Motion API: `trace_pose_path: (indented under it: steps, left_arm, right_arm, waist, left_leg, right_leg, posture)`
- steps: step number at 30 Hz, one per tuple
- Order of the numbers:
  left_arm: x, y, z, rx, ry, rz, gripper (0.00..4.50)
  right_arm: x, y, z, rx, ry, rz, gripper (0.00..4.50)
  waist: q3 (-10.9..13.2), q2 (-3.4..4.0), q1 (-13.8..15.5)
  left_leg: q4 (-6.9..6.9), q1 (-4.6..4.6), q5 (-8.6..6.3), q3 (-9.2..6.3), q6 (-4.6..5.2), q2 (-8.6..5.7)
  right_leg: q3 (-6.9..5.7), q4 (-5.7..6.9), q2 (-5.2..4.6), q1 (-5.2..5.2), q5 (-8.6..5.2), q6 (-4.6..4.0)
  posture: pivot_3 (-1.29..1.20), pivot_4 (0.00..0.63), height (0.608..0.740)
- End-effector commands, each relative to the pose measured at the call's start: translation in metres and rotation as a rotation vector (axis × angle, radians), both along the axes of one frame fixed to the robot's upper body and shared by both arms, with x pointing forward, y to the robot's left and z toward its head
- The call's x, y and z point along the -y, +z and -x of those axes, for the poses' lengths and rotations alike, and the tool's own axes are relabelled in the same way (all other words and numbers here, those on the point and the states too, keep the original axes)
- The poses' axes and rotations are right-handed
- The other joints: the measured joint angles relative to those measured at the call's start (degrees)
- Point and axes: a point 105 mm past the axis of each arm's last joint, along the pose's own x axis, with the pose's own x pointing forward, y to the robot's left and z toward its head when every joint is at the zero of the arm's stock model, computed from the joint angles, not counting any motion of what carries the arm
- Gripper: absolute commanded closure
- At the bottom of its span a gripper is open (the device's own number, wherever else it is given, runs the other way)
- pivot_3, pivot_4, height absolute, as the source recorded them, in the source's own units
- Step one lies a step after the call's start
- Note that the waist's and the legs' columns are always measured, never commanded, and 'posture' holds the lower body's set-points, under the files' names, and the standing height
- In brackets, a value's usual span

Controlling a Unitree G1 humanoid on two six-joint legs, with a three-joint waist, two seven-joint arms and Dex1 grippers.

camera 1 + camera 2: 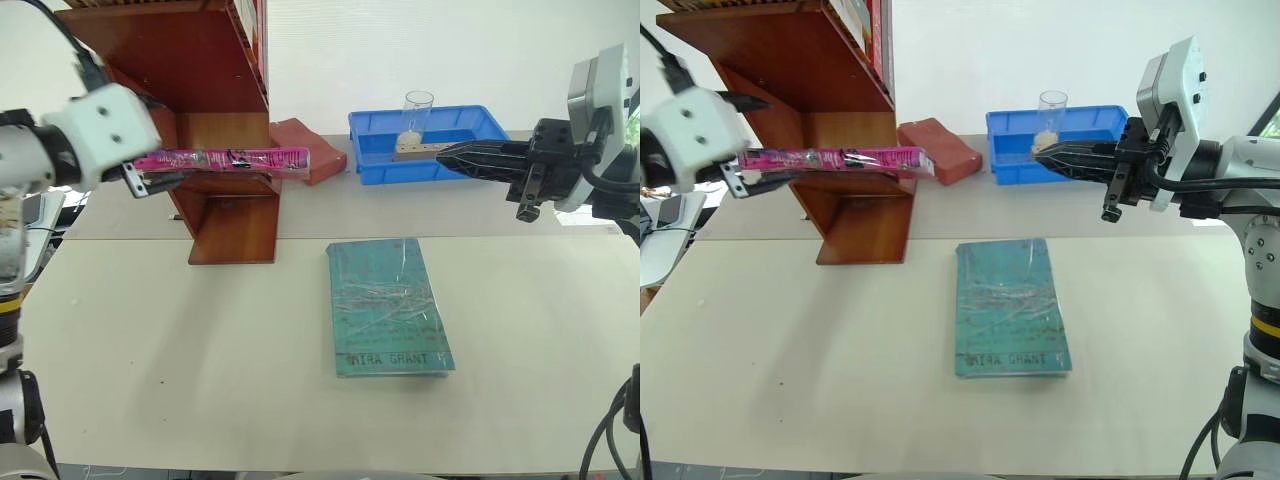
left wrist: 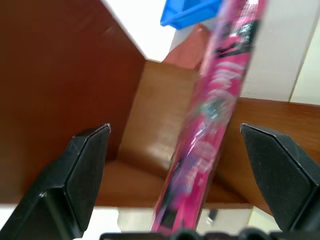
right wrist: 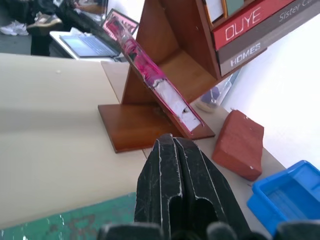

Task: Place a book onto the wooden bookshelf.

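Observation:
The pink book (image 1: 225, 158) lies flat and edge-on across a lower tier of the reddish-brown wooden bookshelf (image 1: 200, 60), and both of its ends stick out past the shelf's sides. My left gripper (image 1: 140, 180) is at the book's left end and is open. In the left wrist view, the book (image 2: 210, 130) runs between the two wide-spread fingers (image 2: 87, 165), and neither finger touches it. My right gripper (image 1: 450, 155) is shut and empty. It hovers above the table to the right of the shelf, pointing left towards the book (image 3: 150, 80).
A teal-green book (image 1: 388, 305) lies flat in the middle of the table. Behind it stand a blue tray (image 1: 370, 150) with a glass (image 1: 418, 110) in it and a red brick (image 1: 305, 145) by the shelf. Several books (image 3: 250, 25) stand on an upper tier.

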Motion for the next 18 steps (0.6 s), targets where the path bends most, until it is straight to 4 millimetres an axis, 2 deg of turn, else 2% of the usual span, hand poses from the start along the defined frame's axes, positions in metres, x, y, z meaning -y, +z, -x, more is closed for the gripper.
trace_pose_path:
  steps: [1, 5, 9, 18]
  left_arm:
    - [-0.013, -0.002, 0.029, -0.131, -0.020, 0.139, 0.06]
    - [-0.029, -0.026, 0.047, -0.257, 0.005, 0.172, 0.06]
    - [-0.037, -0.039, 0.056, -0.323, 0.027, 0.224, 0.06]
    - [-0.039, -0.043, 0.055, -0.312, 0.043, 0.258, 0.06]
  right_arm:
    - [0.007, 0.011, 0.002, 0.080, 0.016, 0.080, 4.50]
    - [0.015, 0.007, -0.001, 0.077, 0.029, 0.169, 4.50]
    - [0.020, 0.010, -0.004, 0.088, 0.031, 0.199, 4.50]
    - [0.022, 0.011, -0.005, 0.090, 0.042, 0.210, 4.50]
  waist:
    - [-0.01, 0.03, -0.20]
    - [0.00, -0.01, -0.22]
    - [-0.02, -0.04, 0.16]
    - [-0.07, -0.05, 0.19]
  left_leg:
    - [0.01, 0.01, -0.01, 0.01, 0.01, 0.01]
    - [-0.02, 0.04, -0.03, 0.11, 0.05, 0.08]
    - [0.00, 0.04, -0.04, 0.12, 0.05, 0.08]
    - [-0.01, 0.02, -0.05, 0.18, 0.05, 0.08]
  right_leg:
    - [0.00, 0.02, 0.00, -0.02, 0.00, -0.01]
    - [-0.03, 0.10, -0.01, -0.24, 0.07, -0.15]
    - [-0.08, 0.10, -0.03, -0.28, 0.06, -0.22]
    - [-0.08, 0.10, -0.08, -0.31, 0.17, -0.48]
  posture:
    - [0.00, 0.150, 0.637]
    - [0.00, 0.150, 0.637]
    - [0.00, 0.150, 0.637]
    - [0.00, 0.150, 0.637]
